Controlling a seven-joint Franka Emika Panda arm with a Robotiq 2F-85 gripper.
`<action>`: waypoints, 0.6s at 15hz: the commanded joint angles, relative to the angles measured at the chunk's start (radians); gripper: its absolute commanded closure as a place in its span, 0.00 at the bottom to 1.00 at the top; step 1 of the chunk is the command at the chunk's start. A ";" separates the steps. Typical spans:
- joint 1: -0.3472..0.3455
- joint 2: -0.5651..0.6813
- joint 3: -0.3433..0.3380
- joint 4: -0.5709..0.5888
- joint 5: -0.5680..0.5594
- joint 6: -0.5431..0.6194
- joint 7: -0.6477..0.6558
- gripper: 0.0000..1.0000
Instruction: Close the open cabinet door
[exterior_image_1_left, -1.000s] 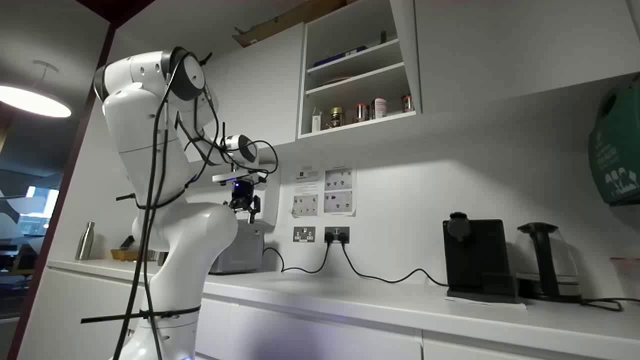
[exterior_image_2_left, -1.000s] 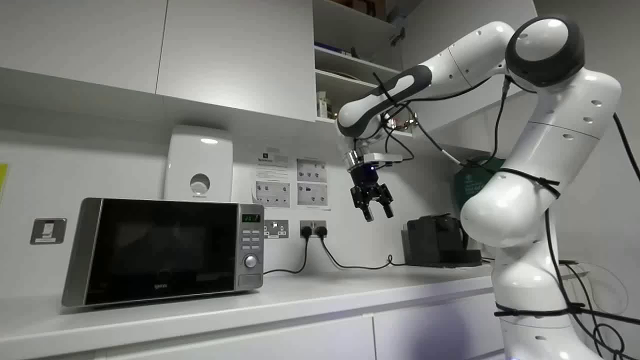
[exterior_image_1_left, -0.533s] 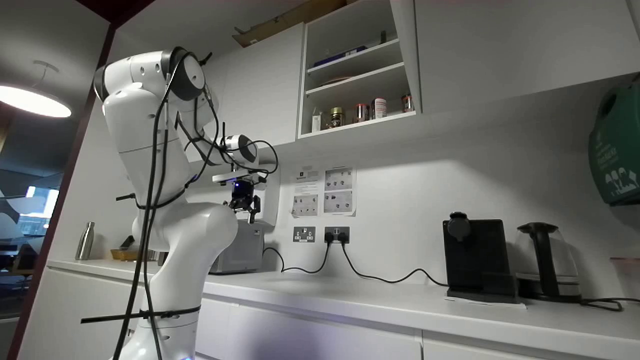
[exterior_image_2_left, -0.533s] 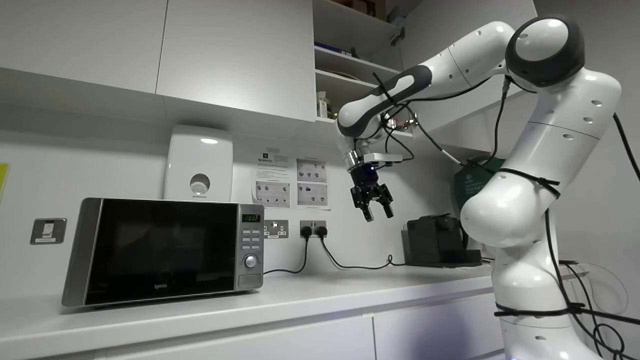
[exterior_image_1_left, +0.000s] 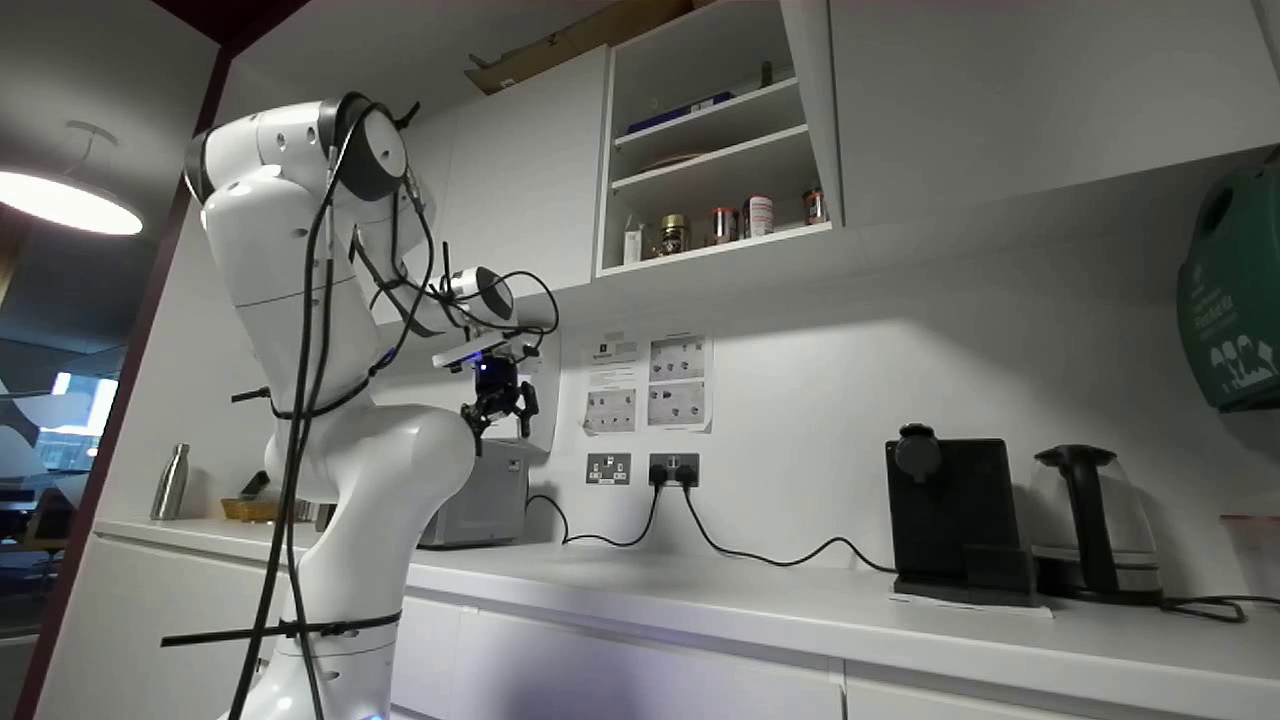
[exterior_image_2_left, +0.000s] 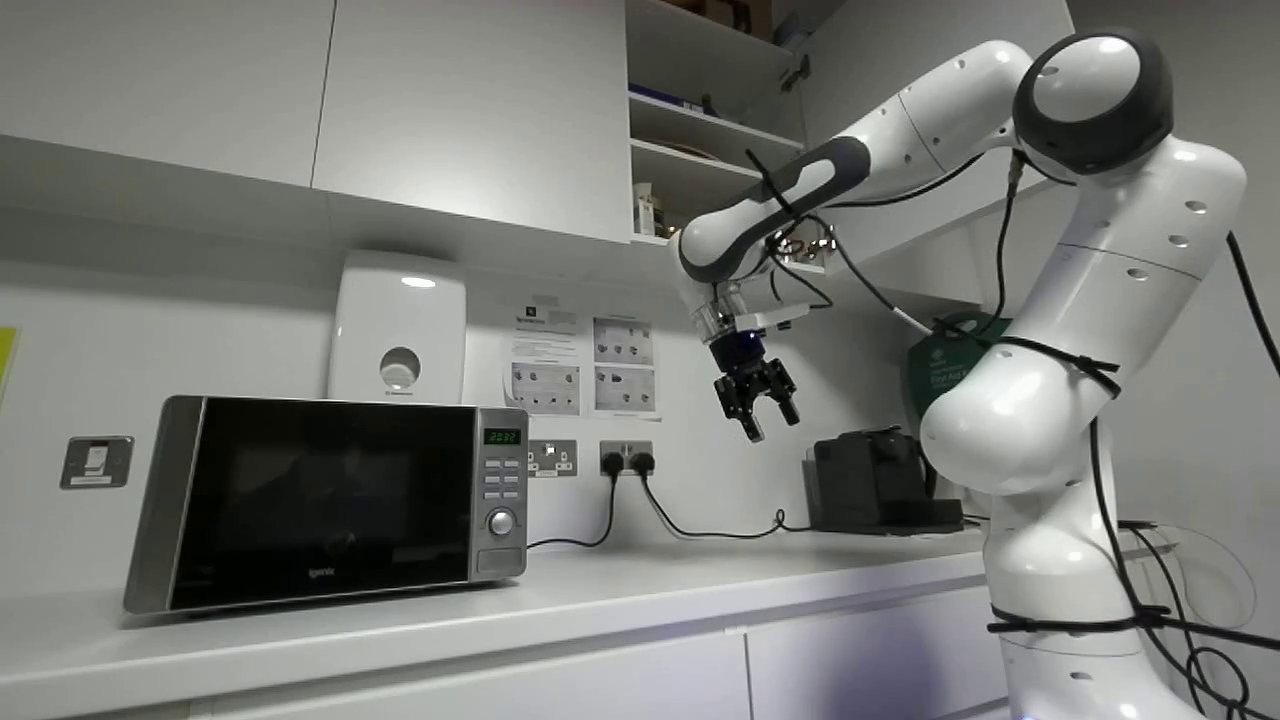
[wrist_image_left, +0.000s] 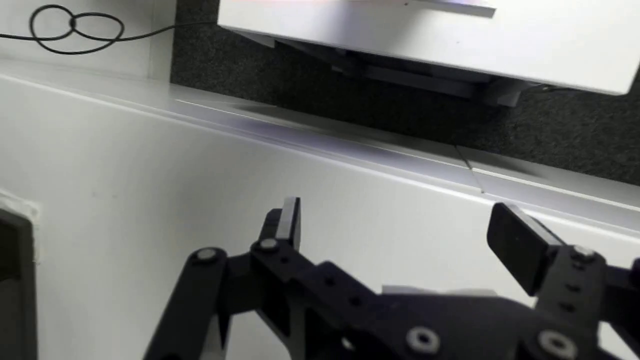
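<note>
Wrong-side push is my main worry

The cabinet door (exterior_image_2_left: 900, 50) stands swung out, high up, its inner face behind my forearm (exterior_image_2_left: 930, 110) in an exterior view. My pincer (wrist_image_left: 395, 217) is spread, holding nothing, and hangs lower than the wall cabinet (exterior_image_1_left: 690, 60). I judge it to be on the door's inner side, so lifting from here could shove the door wider and strain its hinge (exterior_image_2_left: 796, 74); shutting it should take pressure on the outer face. Rising too close in might strike the cabinet's bottom lip or knock the jars (exterior_image_1_left: 724, 226). My cable loop (exterior_image_1_left: 557, 310) could snag the door's free edge. The wrist view looks down on the surface (wrist_image_left: 150, 200), with no door in it, so I could easily misjudge depth; I can't tell how near forearm and door are.
</note>
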 joint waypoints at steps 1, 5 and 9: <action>-0.029 -0.039 0.023 0.005 -0.145 -0.026 0.062 0.00; -0.063 -0.086 0.019 0.006 -0.293 -0.054 0.148 0.00; -0.107 -0.187 -0.022 0.023 -0.317 -0.101 0.236 0.00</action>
